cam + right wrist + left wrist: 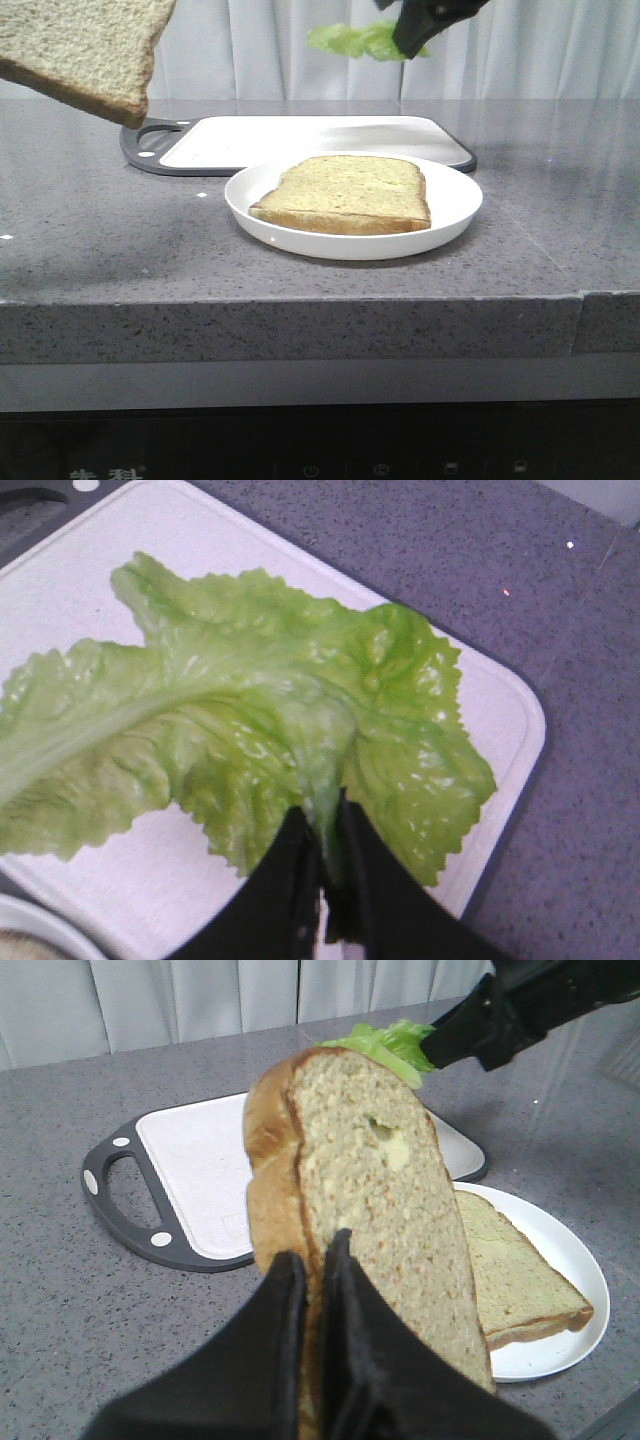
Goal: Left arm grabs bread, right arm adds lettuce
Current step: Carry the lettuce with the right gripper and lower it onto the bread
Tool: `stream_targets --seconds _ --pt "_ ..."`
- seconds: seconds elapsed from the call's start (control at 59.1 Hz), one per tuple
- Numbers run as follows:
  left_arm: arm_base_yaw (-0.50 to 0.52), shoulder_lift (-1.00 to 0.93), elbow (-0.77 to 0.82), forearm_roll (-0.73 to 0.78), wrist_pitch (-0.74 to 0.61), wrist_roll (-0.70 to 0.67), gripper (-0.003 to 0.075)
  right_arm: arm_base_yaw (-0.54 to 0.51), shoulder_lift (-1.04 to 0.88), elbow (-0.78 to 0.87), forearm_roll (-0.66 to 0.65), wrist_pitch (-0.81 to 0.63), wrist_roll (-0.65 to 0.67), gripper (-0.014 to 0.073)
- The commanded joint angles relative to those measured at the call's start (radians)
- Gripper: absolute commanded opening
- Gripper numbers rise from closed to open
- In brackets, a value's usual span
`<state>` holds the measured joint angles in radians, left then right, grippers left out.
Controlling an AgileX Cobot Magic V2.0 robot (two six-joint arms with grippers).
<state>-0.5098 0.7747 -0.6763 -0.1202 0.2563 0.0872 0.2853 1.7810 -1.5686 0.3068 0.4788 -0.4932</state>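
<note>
Bread point(370, 1220) is held aloft at the front left of the tabletop point(90, 230), pinched at its lower edge by the left pincer point(315, 1350). Lettuce point(240, 710) is gripped by the right pincer point(325, 865) and hung above the white cutting board point(300, 140). A second slice point(345, 195) is seen lying flat on the white plate point(455, 205), just in front of the board.

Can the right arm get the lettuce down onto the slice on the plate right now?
Probably yes: the slice on the plate lies uncovered, and the left gripper holds the bread off to the side.
</note>
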Motion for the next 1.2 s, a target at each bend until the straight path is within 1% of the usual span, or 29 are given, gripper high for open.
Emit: stream_targets --seconds 0.0,0.118,0.237,0.338,0.491,0.778,0.846,0.914,0.981,1.032,1.184 --pt "0.003 -0.006 -0.028 -0.011 -0.085 -0.01 -0.0021 0.028 -0.163 0.111 0.023 -0.118 -0.01 -0.0062" --pt "0.003 -0.006 -0.028 -0.011 -0.086 -0.01 -0.0021 0.102 -0.297 0.322 0.026 -0.221 -0.01 -0.0062" --pt "0.003 -0.006 -0.028 -0.011 -0.086 -0.01 -0.0021 0.169 -0.378 0.448 0.074 -0.267 -0.01 -0.0062" --pt "0.003 -0.006 -0.028 -0.011 -0.086 -0.01 -0.0021 0.187 -0.398 0.529 0.107 -0.295 -0.01 -0.0062" --pt "0.003 -0.006 -0.028 -0.011 -0.086 -0.01 -0.0021 0.187 -0.388 0.573 0.11 -0.318 -0.01 -0.0062" --pt "0.003 -0.006 -0.028 -0.011 -0.086 -0.01 -0.0021 0.187 -0.333 0.576 0.11 -0.34 -0.01 -0.0053" --pt "0.003 -0.006 -0.028 -0.011 -0.086 -0.01 -0.0021 0.187 -0.316 0.576 0.11 -0.339 -0.01 -0.0026" --pt "0.003 -0.006 -0.028 -0.011 -0.086 -0.01 -0.0021 0.187 -0.31 0.576 0.11 -0.339 -0.01 0.0029" --pt "0.003 -0.006 -0.028 -0.011 -0.086 -0.01 -0.0021 0.187 -0.31 0.576 0.11 -0.344 -0.01 0.0102" --pt "0.003 -0.006 -0.028 -0.011 -0.086 -0.01 -0.0021 0.187 -0.312 0.576 0.11 -0.349 -0.01 0.0179" --pt "0.003 -0.006 -0.028 -0.011 -0.086 -0.01 -0.0021 0.185 -0.318 0.576 0.11 -0.347 -0.01 0.0364"
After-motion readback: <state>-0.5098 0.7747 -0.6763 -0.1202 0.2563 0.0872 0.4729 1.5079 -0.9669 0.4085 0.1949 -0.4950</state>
